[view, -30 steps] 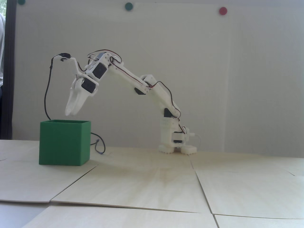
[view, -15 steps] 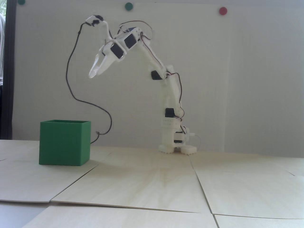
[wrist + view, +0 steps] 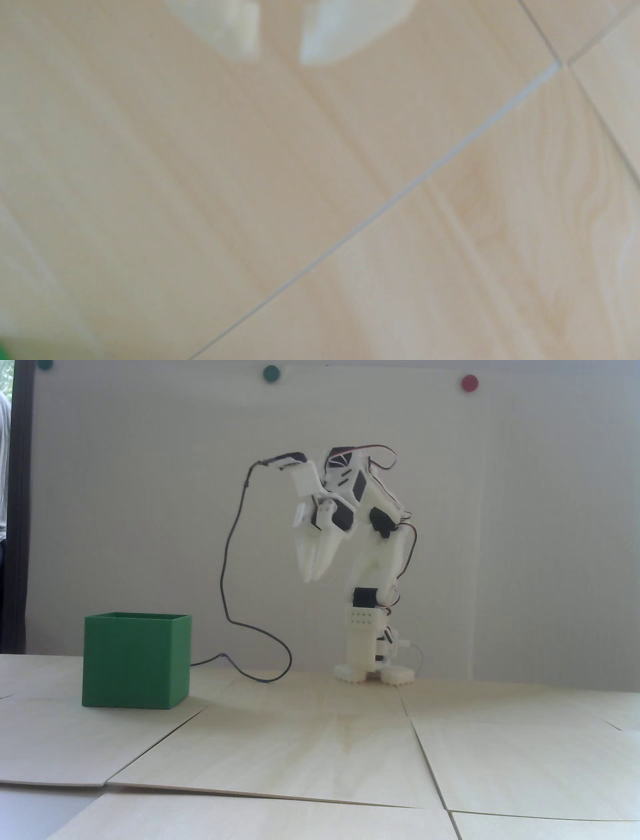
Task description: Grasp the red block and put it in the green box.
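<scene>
The green box (image 3: 132, 660) stands on the wooden table at the left of the fixed view, and only a blurred green corner of it (image 3: 3, 349) shows in the wrist view. The red block appears in neither view. My white gripper (image 3: 312, 579) hangs in the air, pointing down, well to the right of the box and higher than its rim, close to the arm's base (image 3: 372, 670). In the wrist view the gripper (image 3: 278, 57) is slightly open, with bare table showing between its fingertips (image 3: 239, 34) and nothing held.
A black cable (image 3: 230, 560) loops from the wrist camera down to the table behind the box. The table is made of pale wooden panels with seams (image 3: 398, 197). On the back wall are round dots, green (image 3: 270, 373) and red (image 3: 469, 382).
The arm has pulled back from above the green box, first rising, then folding in toward its base at the right. The gripper now points down near the base. The cable swung along.
</scene>
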`<act>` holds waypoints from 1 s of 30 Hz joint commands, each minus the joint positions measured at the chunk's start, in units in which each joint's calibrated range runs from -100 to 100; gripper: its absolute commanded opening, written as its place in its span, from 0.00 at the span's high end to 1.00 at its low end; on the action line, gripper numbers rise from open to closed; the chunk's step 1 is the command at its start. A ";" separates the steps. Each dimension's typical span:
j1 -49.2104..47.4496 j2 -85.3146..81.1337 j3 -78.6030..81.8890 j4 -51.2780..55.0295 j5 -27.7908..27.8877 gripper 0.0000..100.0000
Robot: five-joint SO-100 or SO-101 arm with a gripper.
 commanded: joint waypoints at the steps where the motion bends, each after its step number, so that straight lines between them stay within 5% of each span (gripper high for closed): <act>1: -6.34 -15.89 20.56 -5.46 -0.43 0.98; 12: -17.76 -45.34 58.90 -8.75 -0.32 0.98; 30: -18.08 -58.29 75.13 -2.00 -0.27 0.97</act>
